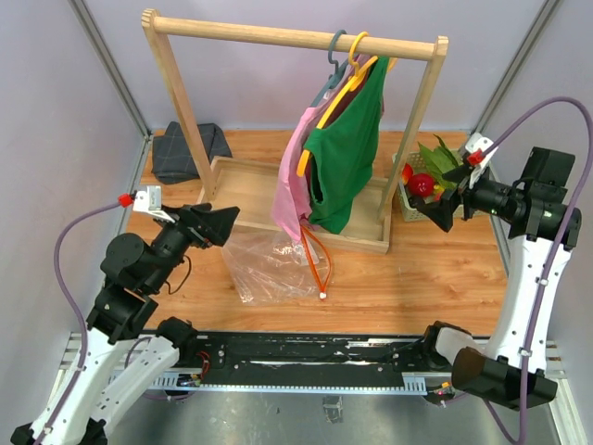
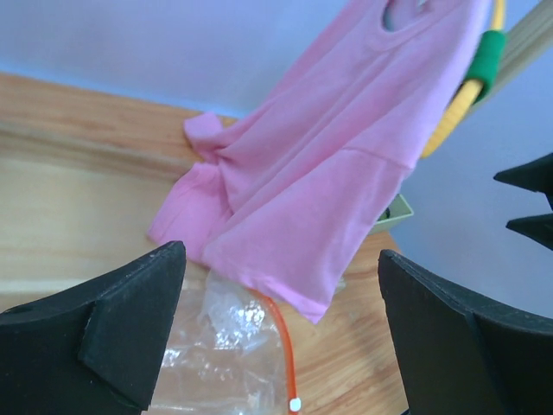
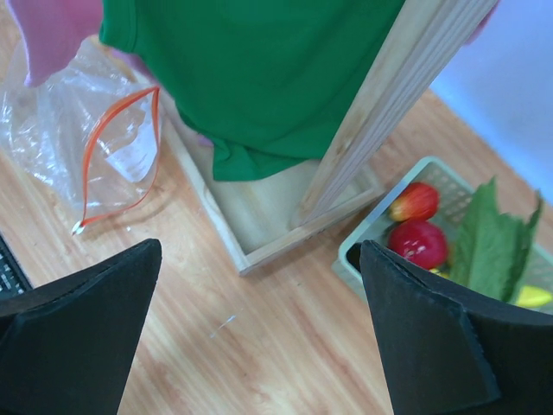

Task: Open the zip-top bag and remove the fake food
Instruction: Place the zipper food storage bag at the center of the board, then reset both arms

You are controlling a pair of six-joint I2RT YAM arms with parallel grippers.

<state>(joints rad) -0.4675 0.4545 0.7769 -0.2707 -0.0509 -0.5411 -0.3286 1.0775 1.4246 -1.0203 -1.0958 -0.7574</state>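
No readable text, labels, brands or numbers anywhere, print on the zip-top bag (image 3: 78,147) illegible

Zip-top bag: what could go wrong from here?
The pink garment hangs over the far end of the zip-top bag, so anything inside there is hidden, and the open left gripper could snag the cloth. The open right gripper hangs near the rack post and the basket; a swing could knock them.
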